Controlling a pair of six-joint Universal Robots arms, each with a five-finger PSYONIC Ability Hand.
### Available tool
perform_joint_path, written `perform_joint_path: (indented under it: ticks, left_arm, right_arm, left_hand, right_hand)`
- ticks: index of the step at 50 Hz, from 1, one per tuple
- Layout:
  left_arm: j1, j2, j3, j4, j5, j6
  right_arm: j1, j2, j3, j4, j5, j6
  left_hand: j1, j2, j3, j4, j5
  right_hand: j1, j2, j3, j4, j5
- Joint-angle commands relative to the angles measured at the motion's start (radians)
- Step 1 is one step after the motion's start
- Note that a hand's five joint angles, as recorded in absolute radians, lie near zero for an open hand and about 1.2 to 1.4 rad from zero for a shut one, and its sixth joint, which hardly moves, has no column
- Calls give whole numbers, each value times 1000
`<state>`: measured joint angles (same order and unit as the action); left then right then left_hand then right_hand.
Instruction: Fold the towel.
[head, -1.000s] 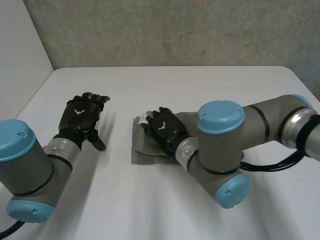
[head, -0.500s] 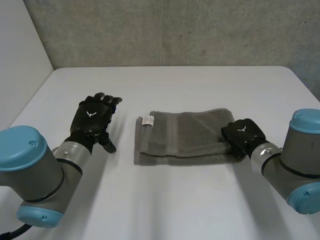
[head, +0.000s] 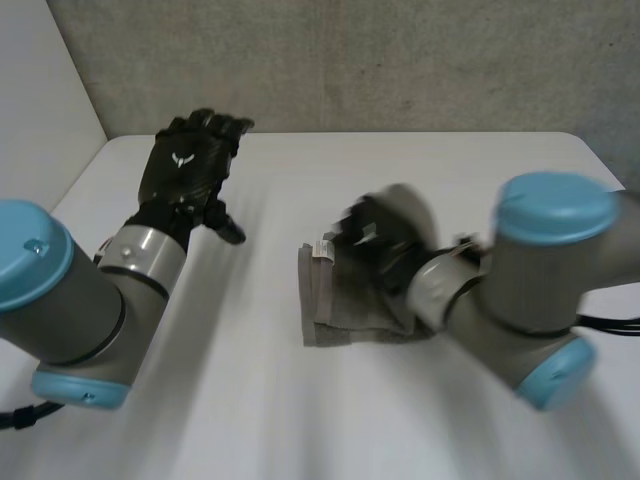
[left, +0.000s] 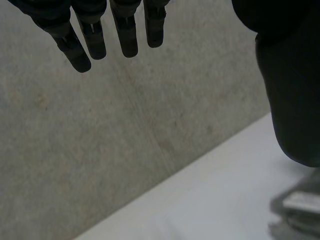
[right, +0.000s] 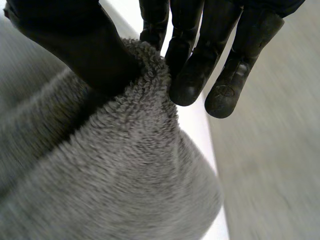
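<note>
Pinched a towel (head: 350, 300) fold in the right hand (head: 375, 232), mid-table (head: 420, 160). Held the left hand (head: 190, 165) wide, empty, near the far left corner. Showed a white label (head: 322, 247), writing unreadable.

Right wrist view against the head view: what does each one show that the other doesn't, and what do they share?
Right wrist view: the grip itself, with the right hand pinching a ridge of the towel between thumb and fingers. Head view: the left hand, open and apart from the towel, the white table, and the label at the towel's corner on the left hand's side. Shared: the right hand on the towel.
</note>
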<state>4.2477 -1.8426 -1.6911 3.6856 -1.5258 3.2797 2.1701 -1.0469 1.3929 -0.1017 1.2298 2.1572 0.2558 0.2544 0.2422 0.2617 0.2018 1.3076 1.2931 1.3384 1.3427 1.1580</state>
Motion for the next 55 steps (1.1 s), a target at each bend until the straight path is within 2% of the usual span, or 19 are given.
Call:
perform_joint_path:
  ticks: [1, 2, 3, 4, 5, 6, 8, 9, 10, 11, 12, 13, 16, 23, 29, 40, 45, 52, 55]
  left_arm:
    - [-17, -18, 106, -68, -5, -52]
    - [-17, -18, 106, -68, -5, -52]
    - [-19, -24, 128, -88, -5, -66]
    - [-25, -36, 146, -107, -7, -80]
    - [-25, -37, 146, -107, -7, -80]
    - [-34, -50, 165, -122, -7, -92]
    - [-45, -64, 183, -133, -7, -107]
    - [-52, -78, 200, -142, -7, -124]
    - [-52, -78, 200, -142, -7, -124]
    - [-57, -95, 214, -148, -7, -140]
    - [-61, -113, 224, -153, -7, -152]
    - [-61, -113, 225, -153, -7, -152]
    - [-101, -185, 269, -182, -7, -169]
    - [-178, -322, 333, -239, -7, -166]
    - [-230, -455, 396, -285, -7, -157]
    - [-235, -495, 407, -341, -88, -155]
    - [-220, -422, 389, -372, -96, -155]
    - [-192, -250, 366, -427, -94, -157]
    - [-172, -161, 372, -467, -96, -158]
  right_arm:
    - [102, 71, -46, 8, -59, -36]
    - [102, 71, -48, 8, -32, -11]
    - [102, 71, -48, 8, -32, -11]
    - [99, 62, -45, 8, 14, 31]
    - [90, 38, -41, 11, 67, 100]
    - [89, 38, -41, 11, 68, 101]
    - [33, -45, -12, 4, 146, 316]
    - [33, -45, -12, 4, 146, 317]
    - [-7, -79, 12, 2, 164, 442]
    - [-44, -108, 35, 4, 165, 560]
    - [-44, -108, 35, 4, 165, 561]
    - [-73, -128, 50, 10, 159, 669]
    - [-113, -157, 70, 16, 154, 803]
    - [-162, -133, 90, 31, 131, 800]
    - [-171, 22, 68, 31, 137, 753]
    - [-168, 150, 11, 60, 146, 714]
    - [-165, 99, 3, 94, 148, 721]
    - [-168, -187, -15, 131, 168, 754]
    - [-170, -235, -35, 132, 191, 776]
  left_hand:
    - [-75, -73, -61, -81, -195]
    - [-75, -73, -61, -81, -195]
    - [-75, -73, -61, -81, -195]
    - [-75, -73, -61, -81, -195]
    - [-75, -73, -61, -81, -195]
    - [-75, -73, -61, -81, -195]
    - [-72, -70, -58, -78, -192]
    - [-72, -70, -58, -78, -192]
    - [-72, -70, -58, -78, -192]
    - [-72, -70, -58, -78, -192]
    - [-69, -67, -55, -75, -189]
    - [-69, -67, -55, -75, -189]
    - [-60, -59, -46, -66, -180]
    - [-57, -56, -43, -63, -178]
    - [-54, -53, -40, -60, -175]
    - [-57, -56, -43, -63, -178]
    - [-69, -67, -55, -75, -189]
    - [-77, -76, -64, -83, -198]
    - [-80, -79, -67, -86, -201]
  right_hand:
    - [-10, 4, -41, -45, -35]
    - [-478, -464, -509, -513, -503]
    - [-483, -468, -514, -518, -508]
    - [-826, -811, -857, -861, -851]
    - [-963, -948, -994, -998, -988]
    - [-964, -950, -995, -999, -989]
    - [-1069, -1055, -1100, -1104, -1094]
    - [-1070, -1055, -1101, -1105, -1095]
    - [-1116, -1102, -1147, -1152, -1141]
    - [-1120, -1105, -1151, -1155, -1145]
    - [-1120, -1105, -1151, -1155, -1145]
    - [-1120, -1105, -1151, -1155, -1145]
    - [-1120, -1105, -1151, -1155, -1145]
    - [-1123, -1108, -1154, -1158, -1148]
    - [-1129, -1114, -1159, -1164, -1154]
    - [-1133, -1119, -1164, -1168, -1158]
    - [-1133, -1119, -1164, -1168, -1158]
    - [-1133, -1119, -1164, -1168, -1158]
    - [-1133, -1119, -1164, -1168, -1158]
